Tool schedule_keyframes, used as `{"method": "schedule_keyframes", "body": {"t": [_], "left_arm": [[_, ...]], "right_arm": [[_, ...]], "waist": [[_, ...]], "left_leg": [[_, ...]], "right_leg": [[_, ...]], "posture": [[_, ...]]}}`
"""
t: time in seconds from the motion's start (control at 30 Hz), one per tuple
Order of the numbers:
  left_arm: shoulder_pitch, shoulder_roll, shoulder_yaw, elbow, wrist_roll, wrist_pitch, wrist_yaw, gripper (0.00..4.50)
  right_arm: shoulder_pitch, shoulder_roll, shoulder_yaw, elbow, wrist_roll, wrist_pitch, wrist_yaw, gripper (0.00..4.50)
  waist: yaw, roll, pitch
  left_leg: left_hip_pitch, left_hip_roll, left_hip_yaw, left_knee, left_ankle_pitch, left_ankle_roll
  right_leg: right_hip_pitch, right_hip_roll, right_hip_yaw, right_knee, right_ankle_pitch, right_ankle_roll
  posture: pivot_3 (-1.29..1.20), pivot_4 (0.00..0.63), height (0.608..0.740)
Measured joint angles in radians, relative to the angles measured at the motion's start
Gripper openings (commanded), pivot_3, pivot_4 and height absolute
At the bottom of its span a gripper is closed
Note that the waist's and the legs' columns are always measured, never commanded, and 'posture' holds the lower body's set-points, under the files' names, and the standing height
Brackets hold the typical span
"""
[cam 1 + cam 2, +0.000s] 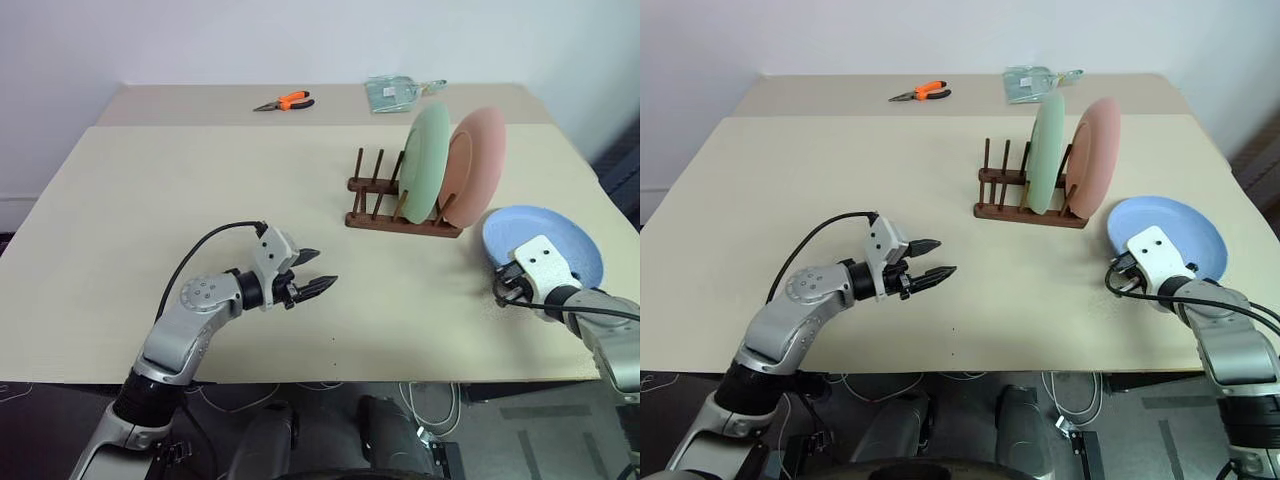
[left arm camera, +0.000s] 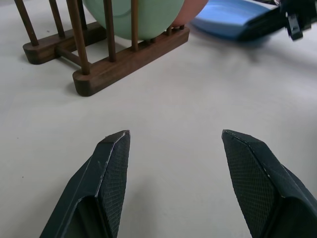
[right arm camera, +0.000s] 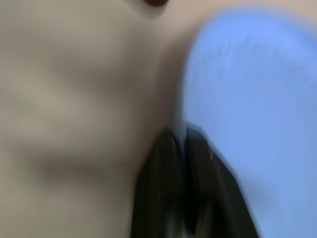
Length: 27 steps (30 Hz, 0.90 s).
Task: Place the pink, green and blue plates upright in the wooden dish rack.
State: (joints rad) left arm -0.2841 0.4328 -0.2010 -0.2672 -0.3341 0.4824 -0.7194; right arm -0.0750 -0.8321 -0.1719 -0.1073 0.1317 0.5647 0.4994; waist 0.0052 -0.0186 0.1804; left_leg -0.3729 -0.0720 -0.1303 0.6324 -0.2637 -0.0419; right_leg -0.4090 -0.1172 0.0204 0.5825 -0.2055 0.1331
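Observation:
The wooden dish rack (image 1: 400, 222) stands right of the table's middle. The green plate (image 1: 428, 160) and the pink plate (image 1: 486, 158) stand upright in its right-hand slots, green to the left of pink. Flat on the table, right of the rack, lies the blue plate (image 1: 556, 236). My right gripper (image 3: 182, 135) is at that plate's near left rim, shut on the rim with one finger on each side. My left gripper (image 1: 325, 267) hovers open over bare table, left of and nearer than the rack, pointing toward it; nothing lies between its fingers (image 2: 111, 163).
Orange-handled pliers (image 1: 285, 101) and a clear plastic packet (image 1: 400, 92) lie on the far table behind the rack. The rack's left slots hold nothing. The table's right edge runs close to the blue plate.

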Motion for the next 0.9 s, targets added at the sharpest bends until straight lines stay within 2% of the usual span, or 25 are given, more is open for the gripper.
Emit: {"method": "schedule_keyframes", "body": {"t": [0.13,0.23,0.4,0.47,0.6,0.7,0.83,0.9], "left_arm": [[0.004,0.001,0.001,0.002,0.007,-0.011,0.001,3.05],[0.004,0.004,0.003,0.022,0.021,-0.029,0.002,3.05],[-0.005,0.012,0.031,0.081,0.048,-0.076,0.010,3.05],[-0.004,0.014,0.050,0.108,0.058,-0.104,0.019,3.05],[0.002,0.045,0.122,0.179,0.075,-0.177,0.034,3.05],[0.025,0.072,0.187,0.222,0.078,-0.235,0.029,3.05],[0.040,0.080,0.241,0.239,0.069,-0.268,0.024,3.05],[0.042,0.080,0.252,0.239,0.067,-0.275,0.024,3.05]], "right_arm": [[-0.058,0.032,-0.067,0.021,0.002,-0.065,-0.052,0.04],[-0.164,0.043,-0.152,0.031,0.020,-0.118,-0.102,0.04],[-0.483,0.141,-0.305,-0.091,0.294,-0.053,-0.143,0.04],[-0.584,0.183,-0.332,-0.162,0.460,0.020,-0.151,0.04],[-0.720,0.305,-0.309,-0.278,0.816,0.157,-0.220,0.04],[-0.817,0.447,-0.268,-0.291,1.026,0.189,-0.381,0.04],[-0.838,0.601,-0.163,-0.275,1.129,0.196,-0.575,0.04],[-0.828,0.629,-0.114,-0.251,1.122,0.200,-0.631,0.04]], "waist": [[0.003,0.001,0.001],[0.004,0.003,0.001],[-0.006,0.005,0.002],[-0.004,0.004,0.002],[-0.005,0.005,0.002],[-0.015,0.005,0.002],[-0.015,0.005,0.002],[-0.014,0.005,0.002]], "left_leg": [[0.000,0.000,0.000,0.000,0.000,0.000],[0.000,0.000,0.000,0.000,0.000,0.000],[0.000,0.001,-0.003,-0.002,0.000,0.000],[0.000,0.001,-0.004,-0.002,0.000,0.000],[0.000,0.001,-0.004,-0.003,0.000,0.000],[0.000,0.001,-0.006,-0.003,0.000,0.000],[-0.001,0.000,-0.006,-0.003,0.000,0.000],[-0.001,0.000,-0.006,-0.003,0.000,0.000]], "right_leg": [[0.000,0.000,0.000,0.000,0.000,0.000],[0.000,0.000,0.000,0.000,0.001,0.000],[-0.001,0.001,-0.001,0.001,0.003,0.000],[0.000,0.001,-0.002,0.000,0.004,0.000],[-0.001,0.001,-0.002,0.000,0.004,0.000],[-0.002,0.001,-0.002,0.001,0.004,-0.001],[-0.003,0.001,-0.002,0.002,0.004,-0.001],[-0.003,0.001,-0.002,0.002,0.004,-0.001]], "posture": [[0.00,0.150,0.740],[0.00,0.150,0.740],[0.00,0.150,0.740],[0.00,0.150,0.740],[0.00,0.150,0.740],[0.00,0.150,0.740],[0.00,0.150,0.740],[0.00,0.150,0.740]]}}
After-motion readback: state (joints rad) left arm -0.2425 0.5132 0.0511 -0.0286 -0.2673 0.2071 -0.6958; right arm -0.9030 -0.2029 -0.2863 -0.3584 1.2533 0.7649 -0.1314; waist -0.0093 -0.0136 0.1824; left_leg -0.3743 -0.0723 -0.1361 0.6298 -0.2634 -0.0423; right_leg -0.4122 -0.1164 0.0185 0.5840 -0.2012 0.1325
